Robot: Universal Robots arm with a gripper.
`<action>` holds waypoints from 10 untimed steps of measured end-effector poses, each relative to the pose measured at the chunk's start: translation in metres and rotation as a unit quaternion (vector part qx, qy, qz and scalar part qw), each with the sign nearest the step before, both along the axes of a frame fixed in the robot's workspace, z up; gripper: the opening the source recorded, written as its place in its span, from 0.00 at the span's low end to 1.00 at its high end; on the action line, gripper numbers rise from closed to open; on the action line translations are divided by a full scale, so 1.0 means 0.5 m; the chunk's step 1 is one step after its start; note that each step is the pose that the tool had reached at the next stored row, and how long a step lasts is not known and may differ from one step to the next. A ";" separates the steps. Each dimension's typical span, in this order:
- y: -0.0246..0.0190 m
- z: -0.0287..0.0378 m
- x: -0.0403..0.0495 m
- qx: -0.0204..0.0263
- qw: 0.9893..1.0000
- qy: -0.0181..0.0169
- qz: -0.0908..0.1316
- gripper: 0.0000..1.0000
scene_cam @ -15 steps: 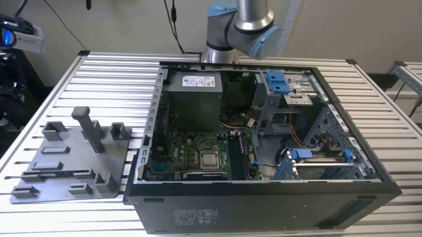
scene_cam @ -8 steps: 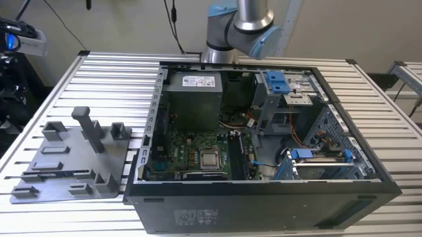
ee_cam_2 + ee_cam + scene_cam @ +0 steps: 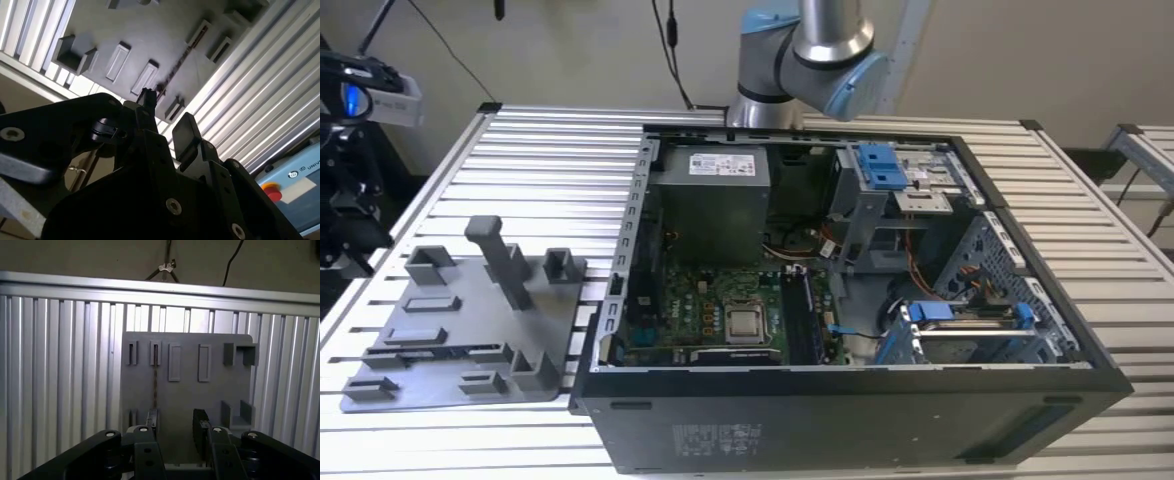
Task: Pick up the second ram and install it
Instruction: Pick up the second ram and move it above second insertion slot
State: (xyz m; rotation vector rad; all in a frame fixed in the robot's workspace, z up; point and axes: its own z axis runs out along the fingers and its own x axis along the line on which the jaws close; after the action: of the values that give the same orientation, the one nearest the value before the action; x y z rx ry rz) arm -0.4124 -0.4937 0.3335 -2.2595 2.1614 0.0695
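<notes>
Gripper (image 3: 176, 420) open, empty, over second ram (image 3: 155, 382) seated in grey tray (image 3: 210, 400).

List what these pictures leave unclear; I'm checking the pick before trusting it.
- second ram: its near end is hidden behind the fingers in both wrist views, so contact cannot be told.
- memory slots: in the exterior view, too small and dark to tell what is seated.
- arm: in the exterior view, cut off by the top edge.
</notes>
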 end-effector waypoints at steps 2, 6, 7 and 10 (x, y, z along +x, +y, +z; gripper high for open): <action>0.0000 -0.006 0.000 0.000 1.000 0.000 0.000 0.42; 0.0000 -0.018 0.000 0.000 1.000 0.000 0.000 0.42; 0.0000 -0.021 0.000 0.000 1.000 0.000 0.000 0.42; 0.0000 -0.030 0.000 0.000 1.000 0.000 0.000 0.42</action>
State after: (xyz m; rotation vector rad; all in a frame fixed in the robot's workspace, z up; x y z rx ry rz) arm -0.4124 -0.4937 0.3188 -2.2596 2.1613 0.0695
